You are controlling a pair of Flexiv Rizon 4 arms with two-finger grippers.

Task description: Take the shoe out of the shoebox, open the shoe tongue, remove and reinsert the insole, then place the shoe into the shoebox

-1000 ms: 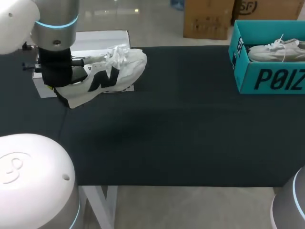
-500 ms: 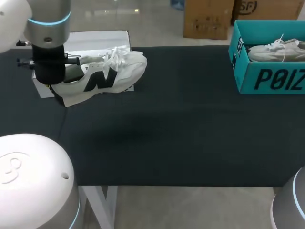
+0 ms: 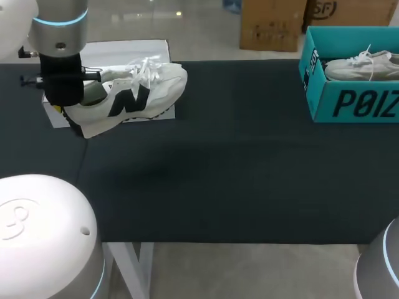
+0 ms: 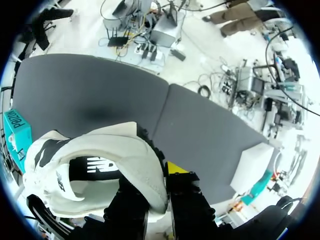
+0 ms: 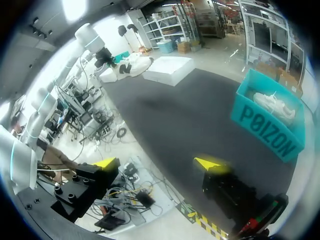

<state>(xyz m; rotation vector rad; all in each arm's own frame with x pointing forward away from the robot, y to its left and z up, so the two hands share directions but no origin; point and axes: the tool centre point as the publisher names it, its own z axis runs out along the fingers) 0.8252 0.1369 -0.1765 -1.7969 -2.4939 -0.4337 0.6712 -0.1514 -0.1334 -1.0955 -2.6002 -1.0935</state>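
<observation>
A white shoe (image 3: 140, 93) with a black letter on its side hangs tilted, toe up, over the near edge of a white shoebox (image 3: 124, 50) at the table's far left. My left gripper (image 3: 70, 111) is shut on the shoe's heel. In the left wrist view the heel collar of the shoe (image 4: 100, 165) is pinched between the two black fingers of my left gripper (image 4: 159, 192), and the white shoebox (image 4: 255, 162) lies beside them. My right gripper (image 5: 157, 165) stands open over the table's near right edge, nothing between its yellow tips; far ahead of it I see the shoe (image 5: 132, 65).
A teal shoebox (image 3: 349, 103) holding another white shoe (image 3: 361, 65) stands at the far right; it also shows as the teal shoebox (image 5: 270, 125) ahead of my right gripper. Black cloth (image 3: 237, 168) covers the table. My left arm's base (image 3: 43, 237) bulks at the near left.
My left arm has carried the shoe a little to the left and away from me, toward the white shoebox. The right gripper has stayed open and still.
</observation>
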